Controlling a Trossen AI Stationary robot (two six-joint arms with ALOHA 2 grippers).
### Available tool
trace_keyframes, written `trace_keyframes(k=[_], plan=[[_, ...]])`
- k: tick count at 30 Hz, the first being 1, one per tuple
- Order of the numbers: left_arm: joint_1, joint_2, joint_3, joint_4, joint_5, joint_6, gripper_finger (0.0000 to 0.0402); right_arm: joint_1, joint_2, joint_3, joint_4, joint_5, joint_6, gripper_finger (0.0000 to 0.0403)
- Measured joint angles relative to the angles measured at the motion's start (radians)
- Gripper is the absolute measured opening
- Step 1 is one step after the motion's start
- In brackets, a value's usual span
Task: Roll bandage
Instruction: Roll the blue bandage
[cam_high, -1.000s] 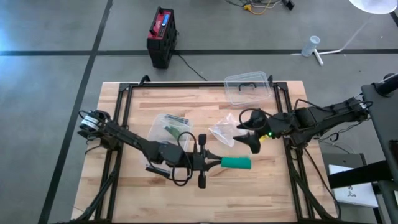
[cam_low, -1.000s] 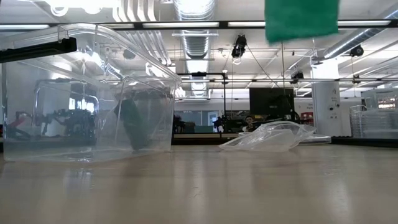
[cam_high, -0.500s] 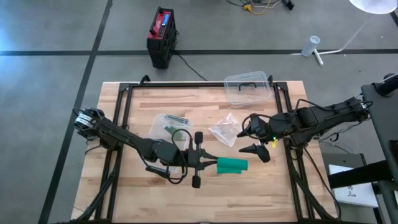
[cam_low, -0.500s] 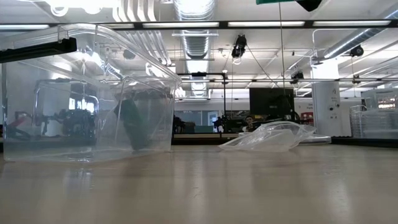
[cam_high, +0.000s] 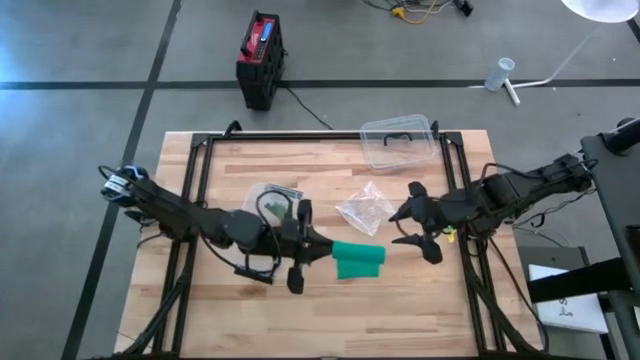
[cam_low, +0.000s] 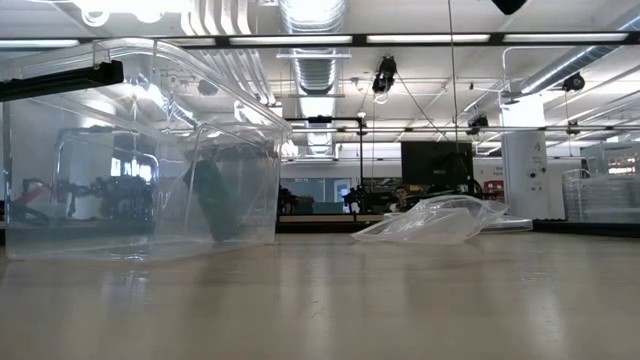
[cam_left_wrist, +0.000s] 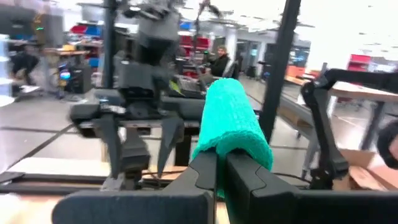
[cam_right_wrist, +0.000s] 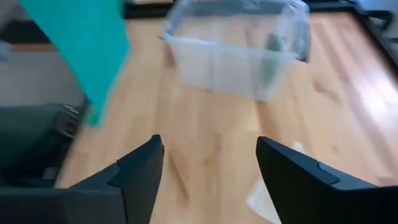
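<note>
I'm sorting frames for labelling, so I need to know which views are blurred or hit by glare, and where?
Right wrist view: motion-blurred throughout, the green bandage smeared, the clear container soft. Left wrist view: the bandage and the left gripper are fairly crisp, the room behind blurred. Low view: ceiling lights glare off the container. High view: evenly lit and sharp.

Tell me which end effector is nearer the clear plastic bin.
Left. The right end effector hangs open farther from the clear plastic bin; the left end effector, gripping the green bandage, is nearer.

Both arms are dark, jointed and draped in black cable loops — each tool (cam_high: 318, 252) (cam_high: 412, 226) ends in two tapering matte-black fingers.
</note>
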Motion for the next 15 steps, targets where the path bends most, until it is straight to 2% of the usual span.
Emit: trace_keyframes(k=[7, 11, 15], plan=[[0.0, -0.048, 0.0, -0.097, -0.067, -0.025, 0.0, 0.056, 0.002, -0.016, -0.03, 0.158, -0.002, 0.0235], [0.001, -0.06, 0.0, -0.115, -0.08, -0.039, 0.0, 0.127, 0.002, -0.039, -0.017, 0.288, -0.005, 0.0233], [0.002, -0.067, 0.0, -0.119, -0.081, -0.049, 0.0, 0.198, 0.01, -0.082, 0.092, 0.392, -0.017, 0.024]])
